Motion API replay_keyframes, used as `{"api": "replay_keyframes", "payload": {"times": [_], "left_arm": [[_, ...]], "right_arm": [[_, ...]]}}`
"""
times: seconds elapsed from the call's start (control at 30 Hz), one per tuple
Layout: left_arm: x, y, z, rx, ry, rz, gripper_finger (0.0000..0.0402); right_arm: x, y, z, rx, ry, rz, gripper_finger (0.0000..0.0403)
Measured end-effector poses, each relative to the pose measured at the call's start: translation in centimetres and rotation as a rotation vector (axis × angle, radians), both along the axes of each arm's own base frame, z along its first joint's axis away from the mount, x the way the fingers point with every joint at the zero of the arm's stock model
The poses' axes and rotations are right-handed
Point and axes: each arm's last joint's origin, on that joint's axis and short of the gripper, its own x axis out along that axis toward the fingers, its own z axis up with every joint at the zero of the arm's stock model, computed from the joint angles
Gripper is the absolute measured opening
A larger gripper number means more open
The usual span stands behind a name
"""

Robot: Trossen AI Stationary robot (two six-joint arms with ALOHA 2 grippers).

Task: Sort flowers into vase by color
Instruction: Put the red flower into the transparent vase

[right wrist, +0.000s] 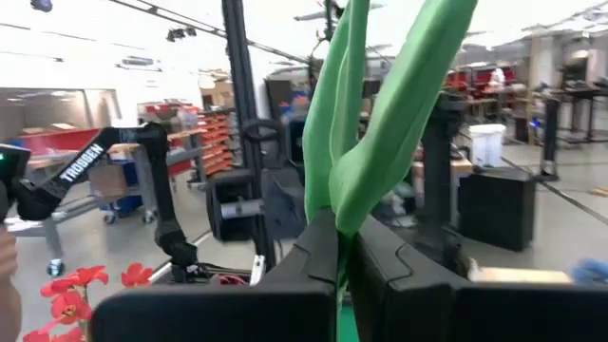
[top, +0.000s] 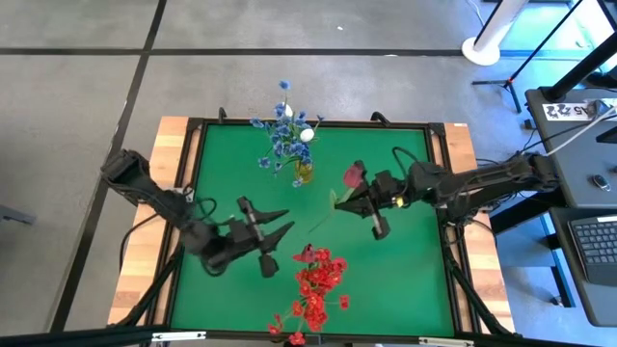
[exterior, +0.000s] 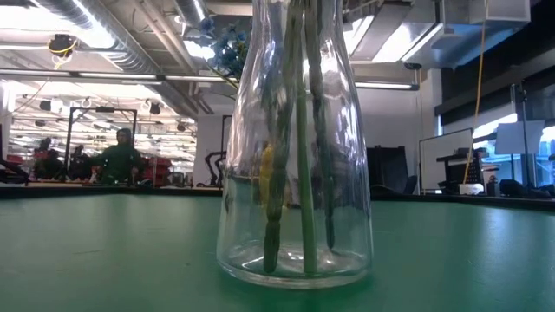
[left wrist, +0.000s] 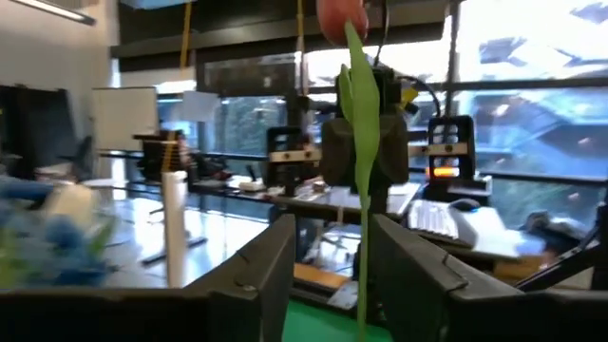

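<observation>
My right gripper (top: 359,200) is shut on a single red bud flower (top: 353,176) above the middle of the table. Its thin stem slants down toward the left gripper, lower end (top: 315,227). My left gripper (top: 285,222) is open and points toward the table's right, just short of that stem end. In the left wrist view the stem (left wrist: 361,190) shows upright beyond its fingers. A vase at the far edge holds blue clusters and a white bud (top: 285,135). The near glass vase (exterior: 295,173) holds the red clusters (top: 316,281). My right gripper pinches the flower between its two fingers at the leafy part of the stem (right wrist: 344,204), below the bud. The fingers come level from the table's right and lie across the stem. The flower is lifted clear and tilted, with its stem end hanging low.
The green mat (top: 405,280) has a raised dark frame, with wooden table edges beyond it. The two vases stand on the mat's middle line, far and near. People sit in the room behind the table (exterior: 117,156). A desk with a keyboard stands at the right (top: 593,241).
</observation>
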Motion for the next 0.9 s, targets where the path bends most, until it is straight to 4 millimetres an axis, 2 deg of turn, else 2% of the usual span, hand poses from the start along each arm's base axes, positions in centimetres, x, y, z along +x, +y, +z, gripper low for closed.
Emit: {"api": "replay_keyframes", "payload": {"times": [0.13, 0.23, 0.33, 0.43, 0.53, 0.73, 0.83, 0.9], "left_arm": [[-2.1, -1.3, 0.9, 0.010, 0.060, 0.056, 0.0148], [-3.1, -2.2, 1.1, 0.005, 0.069, 0.037, 0.0152], [-3.6, -2.9, 0.9, -0.010, 0.072, 0.007, 0.0153], [-3.8, -3.4, 0.1, -0.035, 0.090, -0.013, 0.0153], [-3.9, -3.2, -1.7, -0.093, 0.086, -0.042, 0.0153], [-4.1, -1.2, -7.4, -0.240, 0.089, -0.162, 0.0153], [-4.1, 0.3, -9.8, -0.336, 0.102, -0.259, 0.0153], [-4.1, 1.1, -10.6, -0.389, 0.102, -0.276, 0.0153]], "right_arm": [[-2.4, -0.4, 1.2, -0.005, 0.041, -0.016, 0.0004], [-4.5, -0.8, 2.1, 0.001, 0.069, -0.014, 0.0005], [-6.4, -1.0, 2.6, 0.026, 0.104, -0.005, 0.0004], [-7.6, -0.4, 2.4, 0.038, 0.175, -0.009, 0.0003], [-7.9, 0.8, 1.6, 0.042, 0.264, -0.004, 0.0003], [-7.6, 4.8, -0.5, 0.012, 0.357, 0.061, 0.0002], [-7.3, 7.0, -1.2, 0.017, 0.307, 0.096, 0.0002], [-7.0, 8.4, -1.7, 0.021, 0.231, 0.092, 0.0002]]}}
